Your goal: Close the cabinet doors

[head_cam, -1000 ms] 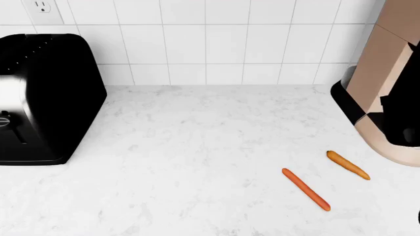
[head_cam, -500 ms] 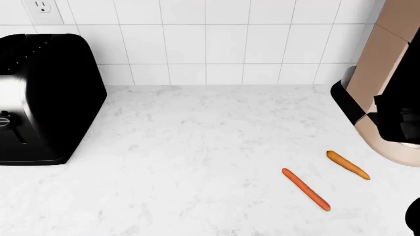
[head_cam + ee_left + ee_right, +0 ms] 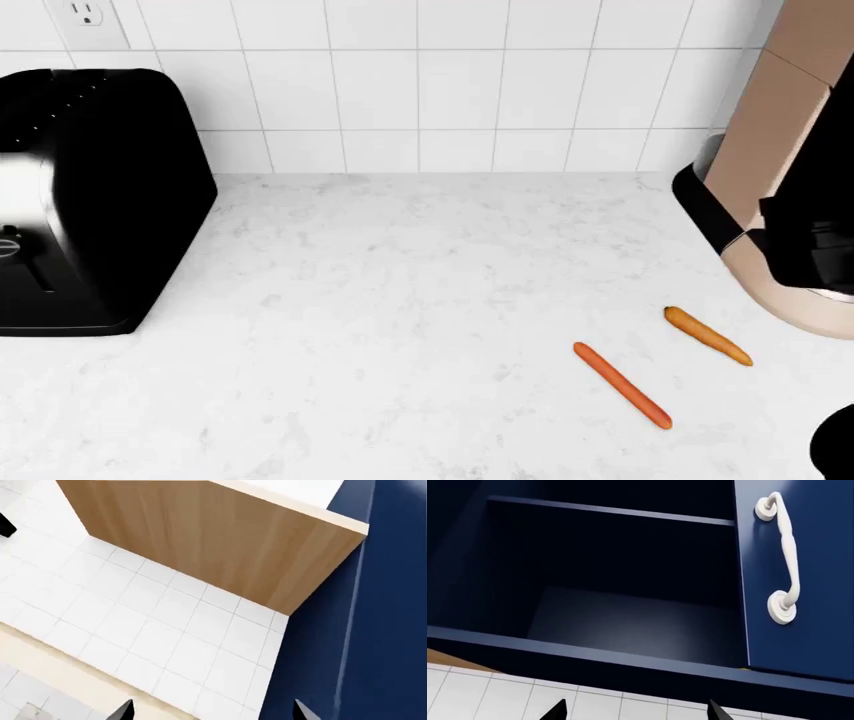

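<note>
A black toaster (image 3: 94, 200) is sitting at the left of the marble counter (image 3: 400, 320), with two carrots (image 3: 622, 384) lying toward the right near a tan coffee machine (image 3: 787, 180). Up above, the left gripper (image 3: 210, 712) is pointing with spread fingertips at the wood-sided cabinet (image 3: 200, 535) and tiled wall. The right gripper (image 3: 637, 711), fingers likewise apart and holding nothing, is facing the open navy cabinet (image 3: 607, 580) beside its closed door (image 3: 794, 580).

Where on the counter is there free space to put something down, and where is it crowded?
The widest bare patch of the counter lies between the toaster and the two carrots, reaching back to the tiled wall. The right side is crowded: the carrots lie close to the coffee machine.
</note>
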